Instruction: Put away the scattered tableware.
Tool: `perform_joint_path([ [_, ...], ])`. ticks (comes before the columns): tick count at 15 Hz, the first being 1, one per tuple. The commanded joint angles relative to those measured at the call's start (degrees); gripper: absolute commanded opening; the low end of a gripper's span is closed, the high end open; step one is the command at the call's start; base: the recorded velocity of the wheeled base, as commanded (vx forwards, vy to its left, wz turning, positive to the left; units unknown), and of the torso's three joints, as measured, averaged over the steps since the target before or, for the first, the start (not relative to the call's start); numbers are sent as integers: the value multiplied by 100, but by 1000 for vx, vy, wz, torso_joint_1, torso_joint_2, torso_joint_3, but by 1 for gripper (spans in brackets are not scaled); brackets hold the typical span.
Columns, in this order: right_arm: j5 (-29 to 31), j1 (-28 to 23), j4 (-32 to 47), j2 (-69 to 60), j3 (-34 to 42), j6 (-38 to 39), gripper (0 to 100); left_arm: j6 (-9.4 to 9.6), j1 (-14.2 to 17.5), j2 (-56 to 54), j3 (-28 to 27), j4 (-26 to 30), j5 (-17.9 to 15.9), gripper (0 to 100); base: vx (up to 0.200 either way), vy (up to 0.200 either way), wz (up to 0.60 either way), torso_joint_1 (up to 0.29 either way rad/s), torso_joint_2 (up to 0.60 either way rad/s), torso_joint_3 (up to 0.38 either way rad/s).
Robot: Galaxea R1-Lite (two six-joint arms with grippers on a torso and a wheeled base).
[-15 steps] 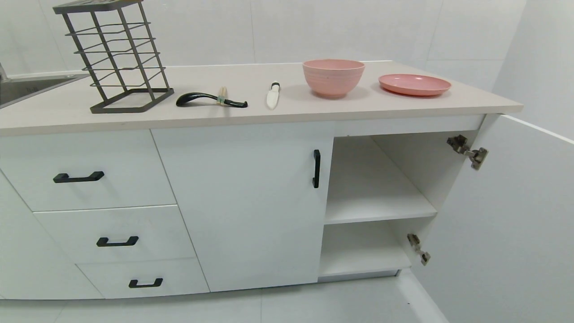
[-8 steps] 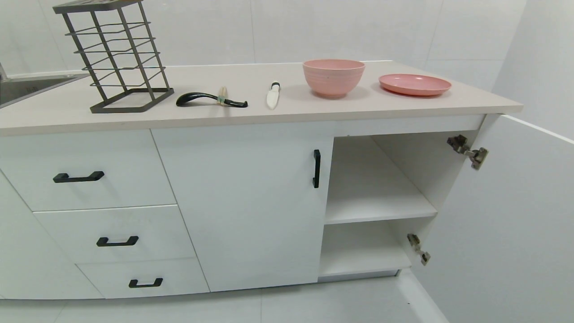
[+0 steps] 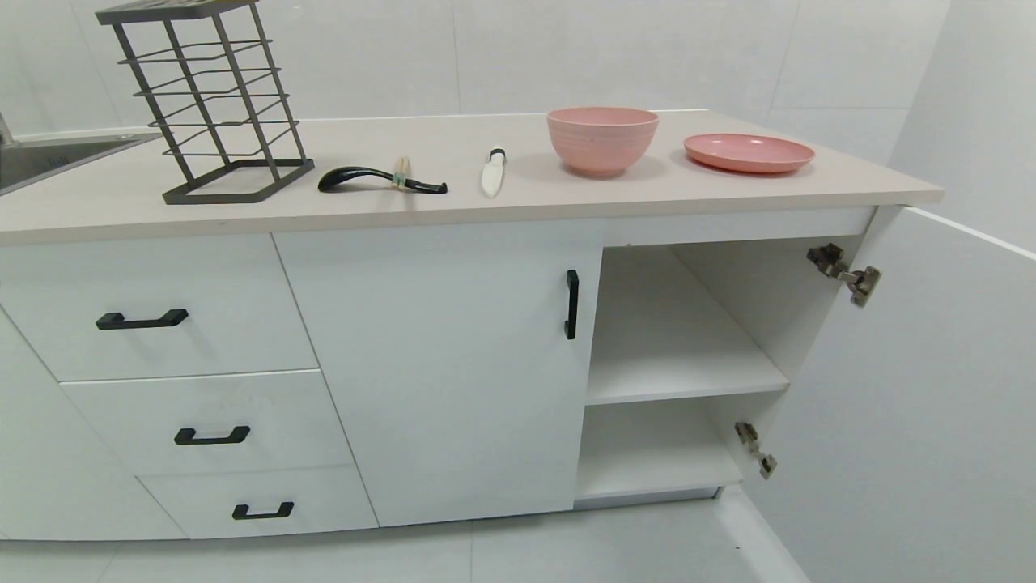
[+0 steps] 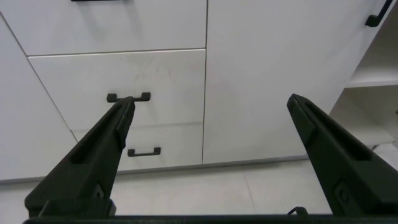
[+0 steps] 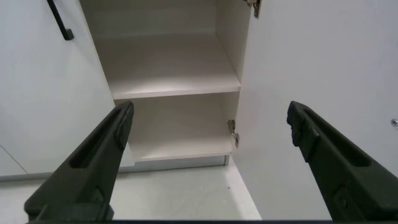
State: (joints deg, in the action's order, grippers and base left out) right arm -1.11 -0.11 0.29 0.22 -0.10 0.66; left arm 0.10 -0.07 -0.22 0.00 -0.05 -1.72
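On the beige countertop [image 3: 121, 198] stand a pink bowl [image 3: 602, 139] and, to its right, a flat pink plate [image 3: 748, 151]. Left of the bowl lie a white knife [image 3: 492, 171], a black spoon [image 3: 368, 179] and a pair of chopsticks [image 3: 399, 172] crossing it. My left gripper [image 4: 208, 102] hangs open, low before the white drawers [image 4: 118, 87]. My right gripper [image 5: 208, 106] is open too, facing the open cupboard's shelves [image 5: 171, 78].
A dark wire rack [image 3: 212, 97] stands at the counter's left, with a sink [image 3: 48, 158] beyond it. The right cupboard door [image 3: 931, 372] is swung wide open; the left door with its black handle [image 3: 571, 304] is closed. Three drawers [image 3: 162, 312] sit at left.
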Motion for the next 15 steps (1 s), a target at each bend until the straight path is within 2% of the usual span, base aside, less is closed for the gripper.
perform_joint_path([
  [1, 5, 2, -3, 4, 1, 4, 100, -1, 7, 22, 0, -4, -4, 100, 0, 0, 0, 0, 0, 0],
  [2, 5, 2, -3, 4, 1, 4, 100, -19, 7, 22, 0, -4, 5, 100, 0, 0, 0, 0, 0, 0],
  [8, 5, 2, -3, 4, 1, 4, 100, -19, 7, 22, 0, -4, 14, 100, 200, 0, 0, 2, 4, 0],
  [9, 5, 2, -3, 4, 1, 4, 100, -19, 7, 22, 0, -4, 22, 100, 0, 0, 0, 0, 0, 0],
  [12, 5, 2, -3, 4, 1, 4, 100, -27, 7, 22, 0, -4, 22, 100, 0, 0, -600, 9, 6, 2],
  [14, 5, 2, -3, 4, 1, 4, 100, -19, 7, 22, 0, -4, 22, 100, 0, 0, 0, 0, 0, 0],
  [15, 5, 2, -3, 4, 1, 4, 100, -19, 7, 22, 0, -4, 22, 100, 0, -200, 0, 7, 2, 2],
])
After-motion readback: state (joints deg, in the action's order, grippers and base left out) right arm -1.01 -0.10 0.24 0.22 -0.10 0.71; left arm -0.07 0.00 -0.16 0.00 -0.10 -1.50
